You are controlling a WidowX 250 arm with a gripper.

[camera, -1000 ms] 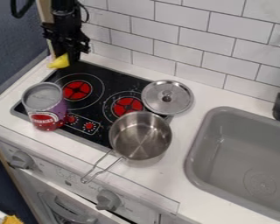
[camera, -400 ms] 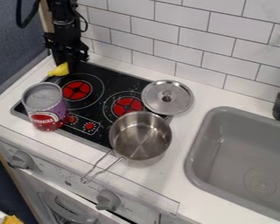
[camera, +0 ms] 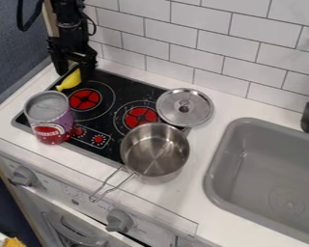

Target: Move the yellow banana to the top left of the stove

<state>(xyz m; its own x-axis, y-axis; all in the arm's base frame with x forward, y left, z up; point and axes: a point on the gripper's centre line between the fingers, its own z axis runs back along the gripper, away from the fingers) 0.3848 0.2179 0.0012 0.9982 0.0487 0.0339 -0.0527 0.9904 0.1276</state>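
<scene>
The gripper hangs over the back left corner of the stove, its fingers spread open around the upper end of the banana. Beneath it, the yellow banana lies slanted at the top left of the stove, behind the can and just left of the rear red burner. The gripper hides part of the banana's upper end.
A purple and red can stands at the stove's left side. A steel pot sits at the front right, with a metal lid behind it. The grey sink is at right.
The gripper has come down slightly and its fingers have parted, letting go of the banana. The banana has moved down onto the stove and turned to a steeper slant.
</scene>
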